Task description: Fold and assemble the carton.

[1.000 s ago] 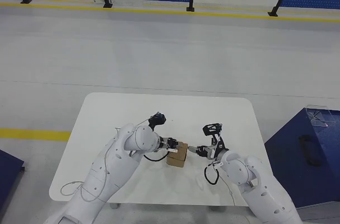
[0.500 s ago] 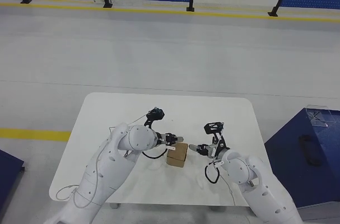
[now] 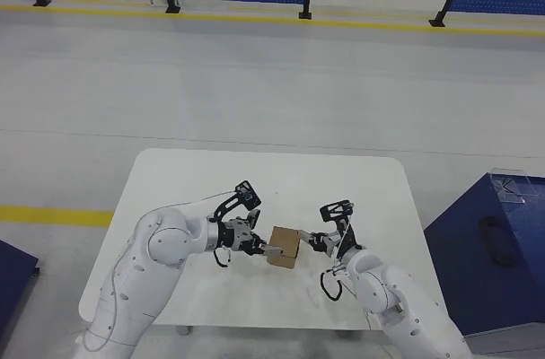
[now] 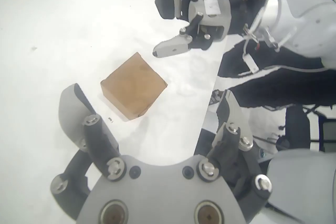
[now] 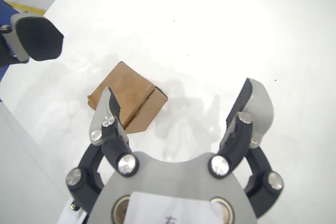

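Hanging wide open, the left gripper [image 4: 148, 98] and the right gripper [image 5: 179, 89] hold nothing. The small brown carton [image 5: 123, 83] sits between them on the white table [image 3: 344, 179]. A push from one side might slide or tip it, I think. All around is pale floor [image 3: 272, 81] with a yellow line [image 3: 48, 215].

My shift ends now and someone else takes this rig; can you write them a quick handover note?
Left pincer: open, empty, beside the carton.
Right pincer: open, empty, on its other side.
Carton: on the table between them, held by neither.
Done: it looks folded into a closed box.
Left: one side seam looks slightly raised; probably press it flat and check.
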`<state>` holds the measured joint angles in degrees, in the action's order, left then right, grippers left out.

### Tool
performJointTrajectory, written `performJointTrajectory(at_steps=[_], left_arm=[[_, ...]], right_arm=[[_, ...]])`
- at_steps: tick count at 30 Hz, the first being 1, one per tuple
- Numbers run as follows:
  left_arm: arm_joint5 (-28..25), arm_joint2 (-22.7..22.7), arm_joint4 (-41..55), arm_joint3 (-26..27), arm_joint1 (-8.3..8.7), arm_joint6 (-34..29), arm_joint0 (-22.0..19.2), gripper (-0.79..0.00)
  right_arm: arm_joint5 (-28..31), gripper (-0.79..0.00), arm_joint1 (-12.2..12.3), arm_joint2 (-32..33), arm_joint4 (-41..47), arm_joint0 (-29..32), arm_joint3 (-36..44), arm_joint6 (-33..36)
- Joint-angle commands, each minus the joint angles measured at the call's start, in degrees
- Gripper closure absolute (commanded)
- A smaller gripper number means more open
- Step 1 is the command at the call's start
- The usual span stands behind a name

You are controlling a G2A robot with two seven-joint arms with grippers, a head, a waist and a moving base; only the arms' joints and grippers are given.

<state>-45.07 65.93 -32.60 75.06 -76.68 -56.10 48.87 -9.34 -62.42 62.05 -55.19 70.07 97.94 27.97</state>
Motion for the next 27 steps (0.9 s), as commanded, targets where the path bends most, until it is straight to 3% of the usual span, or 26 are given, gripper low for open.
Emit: performJointTrajectory(at_steps=[1, 5, 7, 10, 15, 22, 27], left_arm=[[7.56, -0.15, -0.22, 0.12, -0.04, 0.59, 0.02, -0.785], [7.56, -0.15, -0.22, 0.12, -0.04, 0.59, 0.02, -0.785], [5.03, -1.24, -0.16, 1.07, 0.02, 0.11, 0.59, -0.785], [3.52, -0.40, -11.28, 0.19, 0.54, 7.39, -0.10, -0.785], [-8.72, -1.82, -18.82, -5.95, 0.84, 18.10, -1.91, -0.785], [-12.04, -6.98, -35.61, -11.21, 0.21, 33.71, -5.03, -0.785], [-12.12, -10.48, -43.02, -14.53, -0.27, 40.57, -7.01, -0.785]], right_arm=[[-0.99, -0.785, -0.17, -0.32, -0.30, -0.20, -0.21, -0.37], [-0.99, -0.785, -0.17, -0.32, -0.30, -0.20, -0.21, -0.37], [0.40, -0.785, -0.18, -0.70, -0.75, 0.24, -0.36, -0.41], [0.21, -0.785, -0.32, -1.24, -4.06, 0.10, -1.31, -1.38], [1.05, -0.785, -0.84, -2.04, -4.78, -1.34, -3.58, -0.12], [0.85, -0.785, -1.73, -3.96, -7.12, -3.22, -7.28, 0.72], [0.47, -0.785, -2.42, -5.14, -8.14, -4.08, -8.78, 0.44]])
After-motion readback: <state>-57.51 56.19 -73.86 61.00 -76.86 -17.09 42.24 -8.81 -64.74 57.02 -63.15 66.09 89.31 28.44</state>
